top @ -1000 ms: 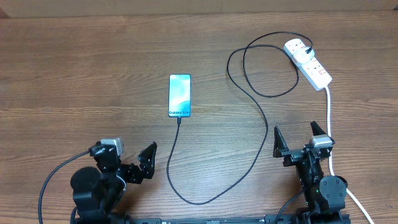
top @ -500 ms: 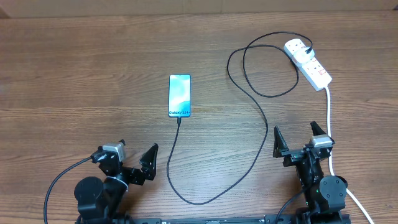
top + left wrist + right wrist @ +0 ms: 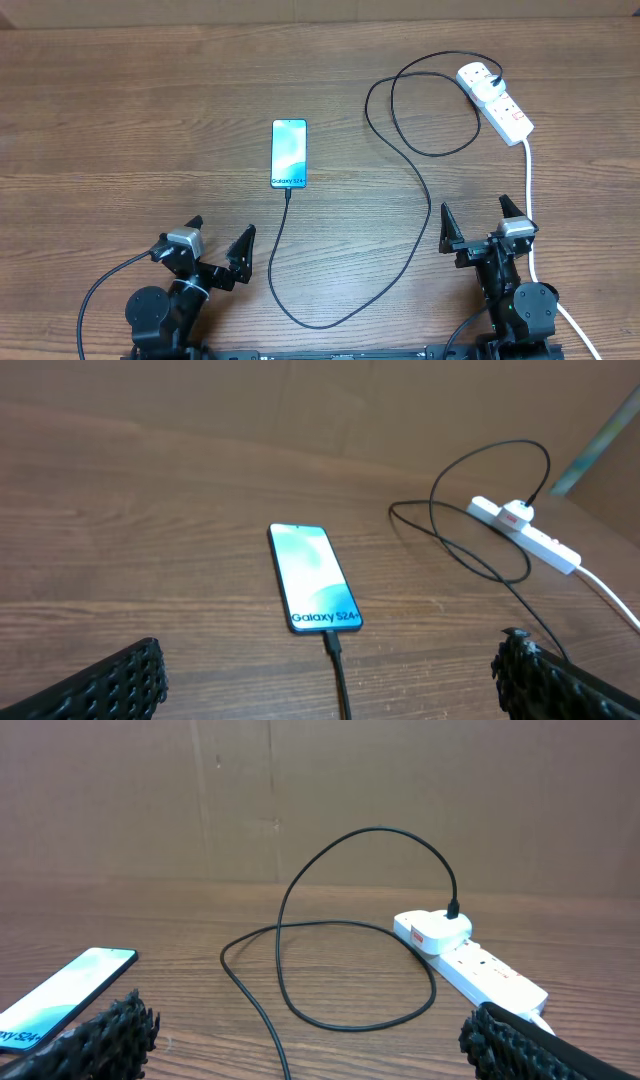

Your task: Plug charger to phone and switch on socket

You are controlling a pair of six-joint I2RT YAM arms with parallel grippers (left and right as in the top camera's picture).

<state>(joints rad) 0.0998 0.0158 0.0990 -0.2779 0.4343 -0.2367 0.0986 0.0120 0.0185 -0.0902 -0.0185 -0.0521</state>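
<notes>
Charger apparently in the phone; socket switch unconfirmed.

Overhead: the charger (image 3: 420, 215) runs from the lower edge of the phone (image 3: 289, 153) to its plug in the socket (image 3: 496, 100), far right. The left gripper (image 3: 220, 228) and right gripper (image 3: 475, 205) spread wide and empty near the table's front edge. Left wrist: "Galaxy S24+" reads on the screen, the connector touching the phone's bottom edge. Right wrist: the socket shows a red mark but no legible writing, and its switch position cannot be told, so switching may remain.

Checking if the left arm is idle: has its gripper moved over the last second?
Yes. The left gripper has shifted slightly forward and turned to face the phone more squarely.
</notes>
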